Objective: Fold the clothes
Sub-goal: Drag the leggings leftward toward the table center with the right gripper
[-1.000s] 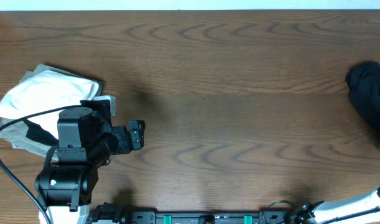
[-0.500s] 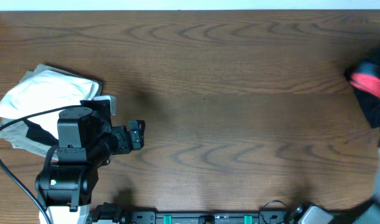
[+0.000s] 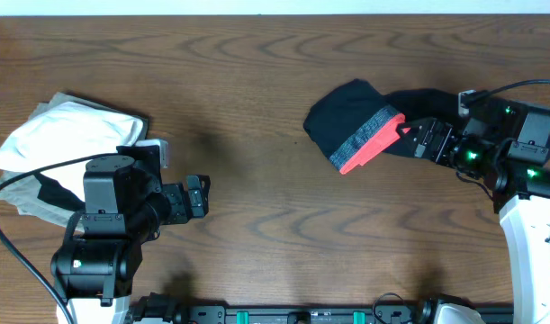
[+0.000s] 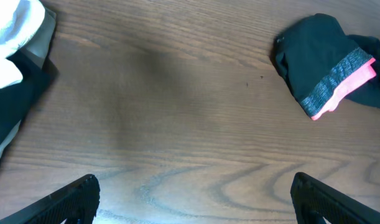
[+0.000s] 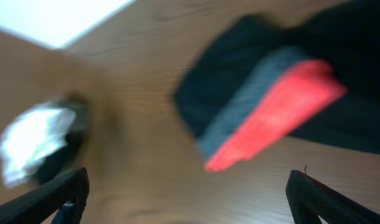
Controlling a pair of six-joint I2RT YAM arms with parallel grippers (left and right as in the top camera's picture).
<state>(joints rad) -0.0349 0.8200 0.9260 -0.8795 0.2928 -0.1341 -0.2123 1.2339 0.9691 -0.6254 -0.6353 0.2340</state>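
Note:
A crumpled black garment (image 3: 347, 112) with a red and grey waistband (image 3: 369, 144) lies on the wooden table, right of centre. My right gripper (image 3: 417, 137) is just to its right, open, with nothing between the fingers. In the right wrist view the black garment (image 5: 239, 68) is blurred and lies ahead of the open right gripper (image 5: 190, 199). My left gripper (image 3: 199, 194) hovers open over bare wood at the lower left. The left wrist view shows the left gripper (image 4: 193, 202) with wide jaws and the black garment (image 4: 308, 56) far off at the upper right.
A pile of white and grey folded clothes (image 3: 63, 135) sits at the table's left side, just behind the left arm; the same pile (image 4: 15, 37) shows at the left wrist view's upper left corner. Bare wood (image 3: 256, 117) lies between the pile and the black garment.
The right arm swung in from the far right edge, carrying the black garment toward the table's middle. Its gripper went from shut to open and let the garment go. The left arm stayed still.

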